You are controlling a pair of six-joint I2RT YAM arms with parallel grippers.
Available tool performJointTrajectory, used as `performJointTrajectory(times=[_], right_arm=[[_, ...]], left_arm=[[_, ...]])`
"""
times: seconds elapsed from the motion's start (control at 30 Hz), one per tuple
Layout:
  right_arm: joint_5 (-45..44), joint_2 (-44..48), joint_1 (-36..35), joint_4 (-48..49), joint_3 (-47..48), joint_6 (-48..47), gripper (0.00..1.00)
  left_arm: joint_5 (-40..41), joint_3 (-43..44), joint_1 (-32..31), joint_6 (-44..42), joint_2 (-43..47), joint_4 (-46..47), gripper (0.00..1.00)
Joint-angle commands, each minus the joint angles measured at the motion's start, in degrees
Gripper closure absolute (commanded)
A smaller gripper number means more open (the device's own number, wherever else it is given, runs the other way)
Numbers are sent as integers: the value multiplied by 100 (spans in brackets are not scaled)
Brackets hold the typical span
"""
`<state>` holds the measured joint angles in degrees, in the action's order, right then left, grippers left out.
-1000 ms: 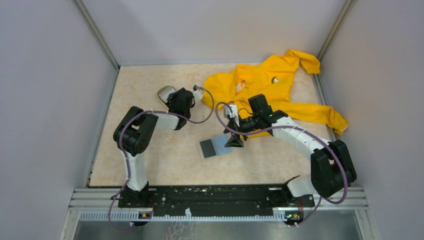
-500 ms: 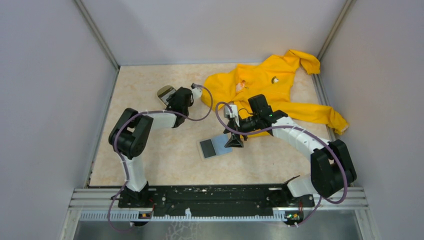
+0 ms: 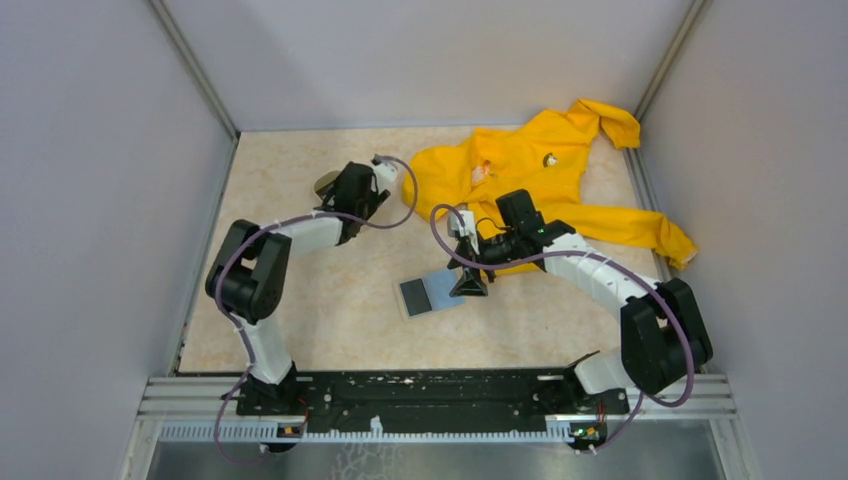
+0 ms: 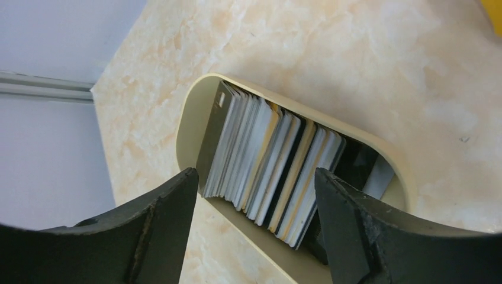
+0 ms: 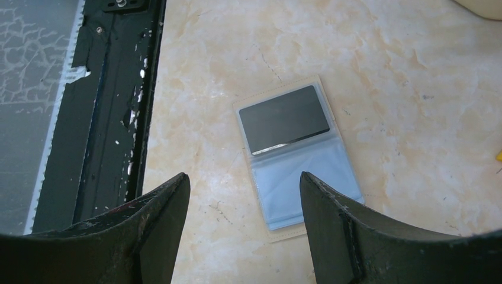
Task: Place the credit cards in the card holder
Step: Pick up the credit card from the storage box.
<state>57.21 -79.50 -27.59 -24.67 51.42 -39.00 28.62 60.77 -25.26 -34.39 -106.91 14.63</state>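
Pick-up seems in hand: the right pincer [image 5: 241,176] hangs open above the dark grey card [image 5: 284,118] and light blue card [image 5: 305,180], the left pincer [image 4: 254,171] hangs open above the oval tray of cards, and next a thin card edge needs pinching.

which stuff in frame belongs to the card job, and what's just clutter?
Job:
- beige oval plastic tray, packed with cards standing on edge
- flat clear plastic sleeve on the table
- dark grey rectangular card in the sleeve
- light blue rectangular card next to it in the sleeve

Lying about:
- crumpled yellow fabric garment at the far side of the table
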Motion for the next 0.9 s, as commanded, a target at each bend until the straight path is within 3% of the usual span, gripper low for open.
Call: performJointTrajectory(times=[0.0,0.43,0.63,0.87], right_arm=[[247,-74,17,16,270,-143,32],[373,-143,17,-36,302,-143,32],[449,-189,22,-93,345,-134,32],[492,-166,17,-117,351,-125,32]], left_arm=[[-1441,592,410,1031,376,-990,21],[-3173,2222,1233,1683,-278,-2883,29],[-3269,3409,1530,1336,-1138,-4112,38],[-3242,3748,1585,1024,-1508,-4601,41]])
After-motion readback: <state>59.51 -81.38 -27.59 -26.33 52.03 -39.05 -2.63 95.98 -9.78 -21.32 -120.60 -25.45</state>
